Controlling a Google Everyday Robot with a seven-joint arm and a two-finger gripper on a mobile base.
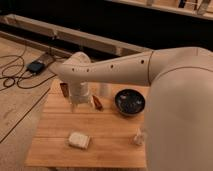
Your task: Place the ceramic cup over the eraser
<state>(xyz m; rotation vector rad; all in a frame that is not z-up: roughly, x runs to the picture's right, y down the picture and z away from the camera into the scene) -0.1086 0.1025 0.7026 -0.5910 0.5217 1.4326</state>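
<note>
Above wooden table (55, 131), parted jaws hang between eraser (64, 89) and ceramic cup (104, 90).

A wooden table (55, 122) carries a dark round bowl (130, 101), with a slim reddish-brown stick (98, 104) near its left side. Nearer the front lie a pale beige cushion-like block (79, 140) and, well to its right, a tiny whitish cylinder (138, 137). Black cables (12, 75) trail across the floor.

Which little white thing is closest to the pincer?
The white cup, just beside the pincer at the back of the table. The tiny white cylinder stands farther off, by the front edge.
</note>
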